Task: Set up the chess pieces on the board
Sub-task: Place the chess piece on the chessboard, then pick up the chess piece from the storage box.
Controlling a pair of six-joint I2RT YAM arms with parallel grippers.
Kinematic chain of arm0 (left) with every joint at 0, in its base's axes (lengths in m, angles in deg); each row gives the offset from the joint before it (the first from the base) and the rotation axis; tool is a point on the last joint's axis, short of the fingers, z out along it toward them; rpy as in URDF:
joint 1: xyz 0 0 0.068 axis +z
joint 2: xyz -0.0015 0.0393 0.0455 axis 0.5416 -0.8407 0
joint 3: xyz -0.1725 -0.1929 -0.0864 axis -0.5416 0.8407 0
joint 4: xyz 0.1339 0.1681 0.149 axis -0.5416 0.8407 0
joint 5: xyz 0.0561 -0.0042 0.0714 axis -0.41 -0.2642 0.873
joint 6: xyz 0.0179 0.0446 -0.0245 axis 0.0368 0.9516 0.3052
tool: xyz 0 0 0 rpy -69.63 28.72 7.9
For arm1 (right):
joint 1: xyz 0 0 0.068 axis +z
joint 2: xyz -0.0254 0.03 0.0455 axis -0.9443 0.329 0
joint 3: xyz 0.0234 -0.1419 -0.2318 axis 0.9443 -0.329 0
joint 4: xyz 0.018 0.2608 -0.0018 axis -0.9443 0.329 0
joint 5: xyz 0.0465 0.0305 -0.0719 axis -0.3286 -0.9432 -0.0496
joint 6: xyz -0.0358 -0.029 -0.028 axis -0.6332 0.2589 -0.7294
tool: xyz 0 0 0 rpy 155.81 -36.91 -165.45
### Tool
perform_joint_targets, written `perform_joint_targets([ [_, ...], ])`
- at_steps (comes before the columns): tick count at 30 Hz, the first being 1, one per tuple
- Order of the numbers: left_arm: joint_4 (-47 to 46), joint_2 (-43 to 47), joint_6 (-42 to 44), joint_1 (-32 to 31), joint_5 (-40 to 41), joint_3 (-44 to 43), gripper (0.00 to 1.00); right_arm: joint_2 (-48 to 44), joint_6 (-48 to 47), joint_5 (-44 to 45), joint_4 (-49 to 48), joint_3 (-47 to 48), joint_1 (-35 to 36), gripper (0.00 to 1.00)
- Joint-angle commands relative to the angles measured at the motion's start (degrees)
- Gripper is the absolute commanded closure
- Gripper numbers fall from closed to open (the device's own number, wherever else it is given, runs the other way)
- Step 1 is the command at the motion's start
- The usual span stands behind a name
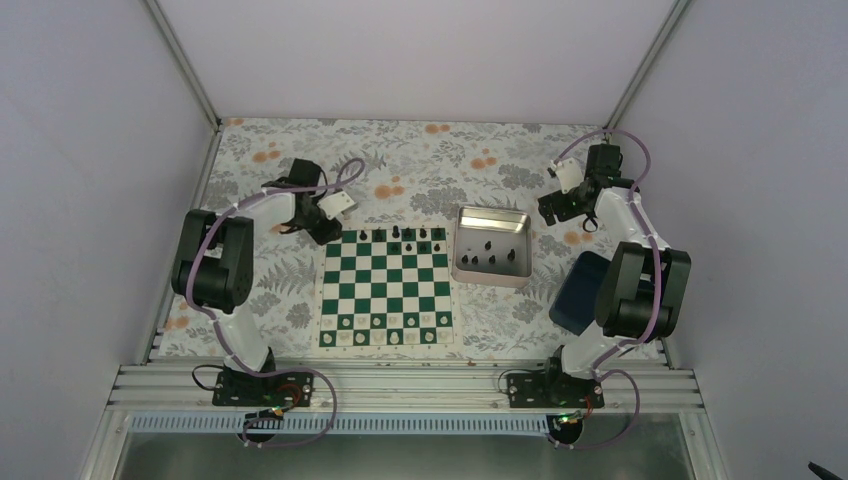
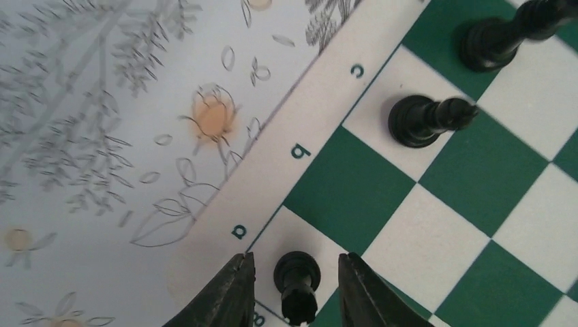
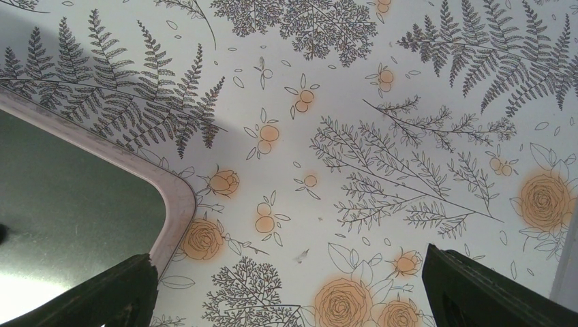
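Note:
The green and white board point(image 1: 385, 287) lies mid-table. Several black chess pieces point(image 1: 410, 236) stand along its far edge. My left gripper point(image 1: 328, 232) hovers over the board's far left corner. In the left wrist view it point(image 2: 294, 257) is open around a black rook point(image 2: 297, 276) that stands on the white corner square point(image 2: 327, 248), with a gap on each side. Two more black pieces point(image 2: 426, 120) stand further along the board point(image 2: 436, 225). My right gripper point(image 1: 550, 212) stands open and empty point(image 3: 287, 253) over the tablecloth beside the tray's corner.
A silvery tray point(image 1: 490, 212) right of the board holds several black pieces point(image 1: 490, 258); its rounded rim point(image 3: 178, 197) shows in the right wrist view. White pieces point(image 1: 385, 328) fill the board's near rows. A dark blue box point(image 1: 575, 292) lies by the right arm.

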Motion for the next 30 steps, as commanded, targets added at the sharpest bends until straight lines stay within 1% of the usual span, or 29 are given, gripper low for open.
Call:
perform_joint_targets([
  [1, 3.52, 3.76, 0.65, -0.01, -0.42, -5.29, 0.66, 0.42, -0.88, -0.56, 0.27, -0.06, 0.58, 0.0],
  [5, 7.88, 4.05, 0.81, -1.61, -0.36, -12.72, 0.6, 0.47, -0.97, -0.49, 0.26, -0.07, 0.56, 0.0],
  [8, 10.17, 2.96, 0.06, -4.43, -0.26, -19.84, 0.49, 0.57, -1.05, -0.27, 0.2, -0.11, 0.58, 0.0],
  [12, 12.51, -0.95, -0.2, -10.99, 1.62, -31.89, 0.32, 0.52, -0.75, 0.51, -0.3, -0.04, 0.5, 0.0],
  [15, 15.29, -6.57, -0.45, -17.07, 1.57, -42.29, 0.24, 0.53, -0.47, 0.57, -0.38, -0.04, 0.42, 0.0],
  [20, 20.13, -18.59, -1.14, -25.59, -0.72, -60.23, 0.21, 0.57, -0.18, 0.86, -0.54, 0.01, -0.02, 0.0],
  [23, 24.91, -27.72, -1.93, -29.25, -4.22, -73.8, 0.2, 0.4, 0.25, 1.17, -0.85, 0.27, -0.84, 0.0],
  [24, 26.25, -30.65, -2.38, -30.01, -5.67, -78.19, 0.22, 0.36, 0.41, 1.19, -0.98, 0.29, -1.09, 0.0],
  [25, 27.37, -33.73, -2.61, -30.67, -7.01, -81.91, 0.25, 0.32, 0.52, 1.15, -1.01, 0.37, -1.35, 0.0],
  [26, 27.7, -36.1, -3.15, -31.33, -7.57, -84.72, 0.29, 0.17, 0.61, 0.99, -1.05, 0.31, -1.6, 0.0],
  [27, 27.51, -38.85, -4.23, -31.95, -7.75, -86.53, 0.29, 0.02, 0.67, 0.89, -1.22, 0.23, -1.8, 0.0],
  [28, 26.95, -40.2, -4.85, -32.43, -8.0, -87.23, 0.3, -0.1, 0.7, 0.78, -1.36, 0.09, -1.96, 0.0],
  [30, 25.31, -41.39, -5.51, -33.4, -8.57, -85.44, 0.29, -0.3, 0.79, 0.65, -1.62, -0.06, -2.11, 0.0],
])
